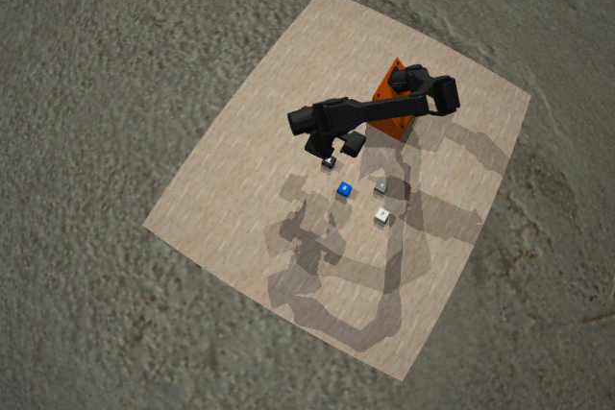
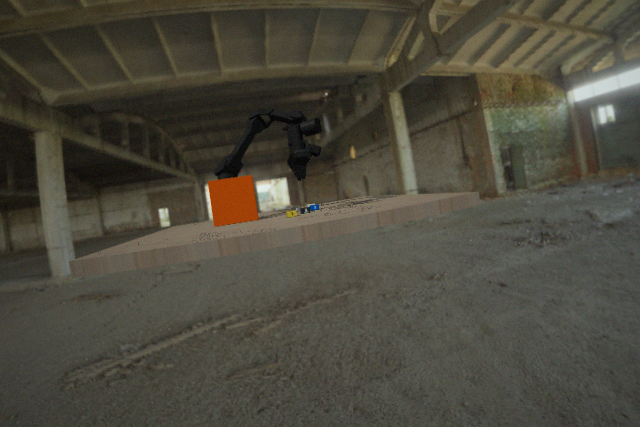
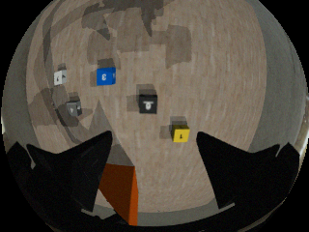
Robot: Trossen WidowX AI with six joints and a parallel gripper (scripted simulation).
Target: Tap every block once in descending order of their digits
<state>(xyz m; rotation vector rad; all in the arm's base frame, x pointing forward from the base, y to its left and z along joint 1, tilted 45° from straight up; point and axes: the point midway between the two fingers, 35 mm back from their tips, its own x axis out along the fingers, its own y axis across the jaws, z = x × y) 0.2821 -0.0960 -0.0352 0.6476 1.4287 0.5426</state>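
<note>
Five small digit blocks lie on the wooden table top [image 1: 218, 206] [image 2: 392, 207] [image 3: 219, 52]. The wrist view shows a yellow block [image 3: 182, 134], a black block [image 3: 149, 103], a blue block [image 3: 106, 76], a grey block [image 3: 71, 110] and a white block [image 3: 61, 77]. The top view shows the black block [image 1: 329, 162], the blue block [image 1: 343, 189], the grey block [image 1: 381, 185] and the white block [image 1: 381, 215]; the arm hides the yellow one. My gripper [image 1: 336, 146] [image 2: 301, 172] [image 3: 154, 137] is open and empty. It hangs well above the table, roughly over the yellow block [image 2: 291, 213]. The digits are too small to read in the top view.
The arm's orange base [image 1: 392, 98] [image 2: 233, 200] [image 3: 119, 193] stands on the table behind the blocks. Rough concrete floor [image 1: 99, 98] surrounds the table. Arm shadows fall across the table's near half.
</note>
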